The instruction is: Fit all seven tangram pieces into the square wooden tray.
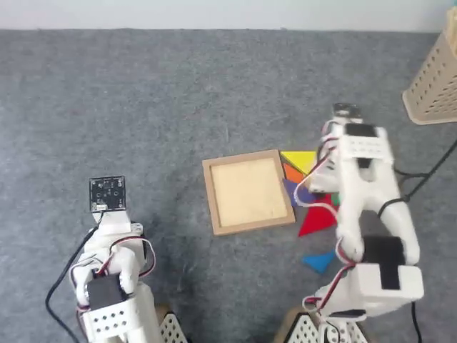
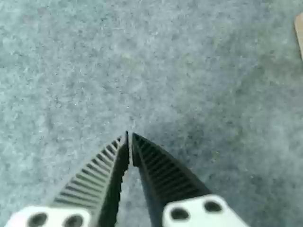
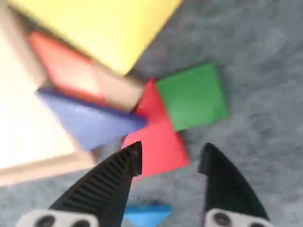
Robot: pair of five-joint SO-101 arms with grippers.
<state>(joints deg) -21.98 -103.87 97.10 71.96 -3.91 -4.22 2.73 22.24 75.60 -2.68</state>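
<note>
Hiding tangram pieces [image 1: 316,220] beside tray [image 1: 246,191], right arm [image 1: 364,186], jaws parted, left jaws clenched.

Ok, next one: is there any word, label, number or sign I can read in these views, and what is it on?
None can be read.
The black board on the left arm's wrist has tiny marks, too small to read.
The tangram pieces, the wooden tray and the perforated basket show no print.
</note>
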